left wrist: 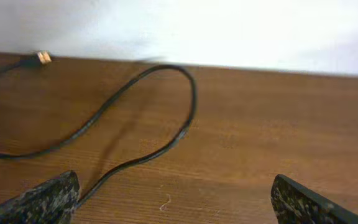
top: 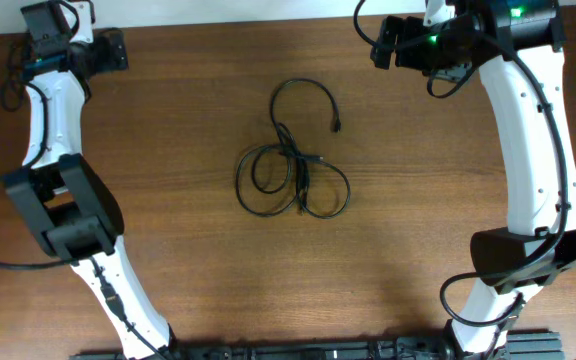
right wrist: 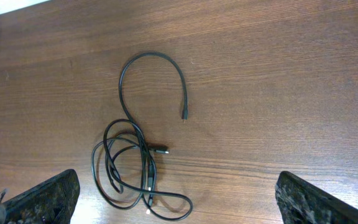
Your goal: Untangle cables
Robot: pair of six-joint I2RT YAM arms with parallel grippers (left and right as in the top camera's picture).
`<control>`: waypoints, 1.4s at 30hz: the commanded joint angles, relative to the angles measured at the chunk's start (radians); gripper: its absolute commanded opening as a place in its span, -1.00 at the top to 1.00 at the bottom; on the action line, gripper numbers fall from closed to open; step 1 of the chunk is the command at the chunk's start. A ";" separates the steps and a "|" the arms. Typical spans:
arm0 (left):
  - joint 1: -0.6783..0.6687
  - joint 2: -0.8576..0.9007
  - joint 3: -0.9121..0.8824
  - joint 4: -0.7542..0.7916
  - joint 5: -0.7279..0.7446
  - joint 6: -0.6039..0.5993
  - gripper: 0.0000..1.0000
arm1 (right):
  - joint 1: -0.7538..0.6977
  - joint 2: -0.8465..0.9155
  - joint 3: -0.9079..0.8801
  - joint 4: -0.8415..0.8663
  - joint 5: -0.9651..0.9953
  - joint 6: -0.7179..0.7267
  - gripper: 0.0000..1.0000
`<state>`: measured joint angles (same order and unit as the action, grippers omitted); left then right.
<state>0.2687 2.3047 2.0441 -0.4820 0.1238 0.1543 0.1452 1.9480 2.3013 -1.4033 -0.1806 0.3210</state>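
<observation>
The cables (top: 294,160) lie in the middle of the wooden table. They are thin black cords crossed in a loose knot, with two loops below it and one larger loop above that ends in a small plug (top: 337,127). The right wrist view shows the same tangle (right wrist: 144,152) ahead and to the left of my right gripper (right wrist: 176,202). My right gripper (top: 382,46) is open and empty at the far right of the table. My left gripper (top: 116,50) is open and empty at the far left. Between and beyond its fingers (left wrist: 176,202) lies a thin black cord (left wrist: 191,106) with a gold plug end (left wrist: 42,58).
The table's far edge meets a white wall (left wrist: 229,25) close ahead of the left gripper. Thicker black cables hang by the left arm (top: 13,85) and along the right arm (top: 553,140). Both arm bases stand at the near edge.
</observation>
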 commanded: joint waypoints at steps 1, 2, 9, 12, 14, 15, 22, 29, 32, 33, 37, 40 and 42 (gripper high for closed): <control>0.007 -0.127 0.016 -0.025 0.011 -0.053 -0.98 | -0.002 -0.004 -0.001 0.001 0.013 -0.003 -0.96; 0.016 -0.126 0.016 -0.063 0.006 -0.053 -0.98 | -0.002 -0.004 -0.001 0.000 0.013 -0.003 -0.96; 0.207 -0.071 0.012 -0.268 -0.225 -0.192 -0.98 | -0.002 -0.004 -0.001 0.001 0.013 -0.003 -0.96; 0.230 0.021 0.012 -0.255 -0.222 -0.192 -0.98 | -0.002 -0.004 -0.001 0.000 0.013 -0.003 -0.96; 0.230 0.092 0.012 -0.207 -0.221 -0.192 -0.98 | -0.002 -0.004 -0.001 0.000 0.013 -0.003 -0.96; 0.230 0.117 0.012 -0.187 -0.222 -0.192 -0.98 | -0.002 -0.004 -0.001 0.000 0.013 -0.003 -0.96; 0.246 0.203 0.012 0.018 -0.138 -0.192 -0.79 | -0.002 -0.004 -0.001 0.000 0.013 -0.003 -0.96; 0.249 0.216 0.012 0.063 -0.138 -0.192 0.01 | -0.002 -0.004 -0.001 0.000 0.013 -0.003 -0.96; 0.249 0.233 0.012 0.080 -0.138 -0.192 -0.02 | -0.002 -0.004 -0.001 0.000 0.013 -0.003 -0.96; 0.249 0.246 0.012 0.082 -0.138 -0.192 -0.03 | -0.002 -0.004 -0.001 0.000 0.013 -0.003 -0.96; 0.249 0.261 0.015 0.190 -0.138 -0.192 0.80 | -0.002 -0.004 -0.001 0.000 0.013 -0.003 -0.96; 0.251 0.261 0.101 0.239 -0.138 -0.191 1.00 | -0.002 -0.004 -0.001 0.000 0.013 -0.003 -0.96; 0.251 0.261 0.237 0.243 -0.138 -0.146 0.94 | -0.002 -0.004 -0.001 0.000 0.012 -0.003 -0.96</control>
<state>0.5114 2.5626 2.1407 -0.2527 -0.0181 -0.0399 0.1452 1.9480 2.3013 -1.4036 -0.1806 0.3180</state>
